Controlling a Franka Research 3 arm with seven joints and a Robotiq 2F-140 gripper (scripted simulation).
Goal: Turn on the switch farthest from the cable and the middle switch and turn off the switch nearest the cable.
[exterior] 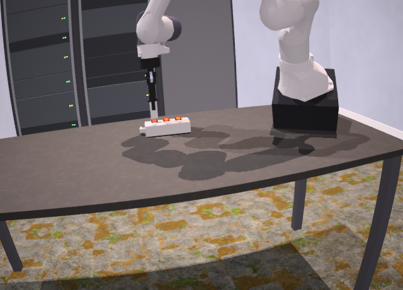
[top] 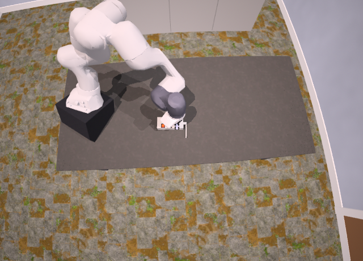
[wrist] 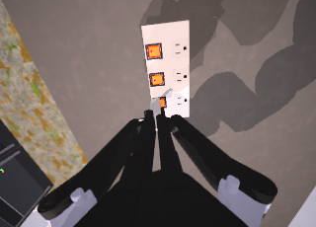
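A white power strip (exterior: pixel 165 126) lies flat on the dark table, right way up, with three orange rocker switches on top. It also shows in the wrist view (wrist: pixel 167 69) and, partly hidden under the wrist, in the overhead view (top: pixel 171 125). Its thin white cable (top: pixel 185 132) leaves the end under the arm. My gripper (wrist: pixel 156 105) is shut and empty and points straight down. Its tips (exterior: pixel 152 113) are on or just above the switch nearest the cable (wrist: pixel 163 103), which they partly hide. The middle switch (wrist: pixel 157 79) and the far switch (wrist: pixel 153 51) show lit orange faces.
The robot's black base block (exterior: pixel 305 101) stands at the table's far right corner. Dark server racks (exterior: pixel 78 55) stand behind the table. The table edge and patterned floor (wrist: pixel 35 109) lie to the left in the wrist view.
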